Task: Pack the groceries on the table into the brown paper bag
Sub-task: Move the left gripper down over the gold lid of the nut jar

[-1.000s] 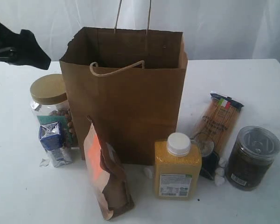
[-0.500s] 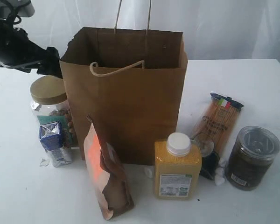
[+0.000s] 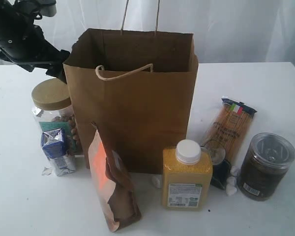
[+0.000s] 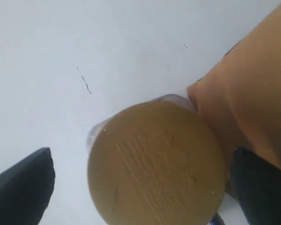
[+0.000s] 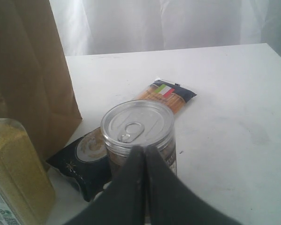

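Note:
The brown paper bag (image 3: 132, 108) stands upright and open in the middle of the white table (image 3: 265, 88). The tan-lidded nut jar (image 3: 51, 105) is at its left, touching it, with the blue-white carton (image 3: 56, 150) in front. My left gripper (image 3: 56, 66) hovers over the jar; its wrist view shows the lid (image 4: 154, 164) between wide-open fingers (image 4: 23, 187). The orange-labelled pouch (image 3: 110, 182) and yellow bottle (image 3: 187, 174) stand before the bag. The spaghetti packet (image 3: 228, 128) and dark jar (image 3: 265, 164) are at the right. My right gripper (image 5: 144, 149) is shut and empty, just short of the dark jar (image 5: 138, 126).
Small white lumps (image 3: 231, 184) lie by the near end of the spaghetti packet. A white curtain (image 3: 236, 24) hangs behind the table. The bag's cord handles (image 3: 123, 71) rise above and droop over its rim.
My left arm has swung in from the left edge towards the bag and now hangs over the nut jar. The groceries and bag have not moved.

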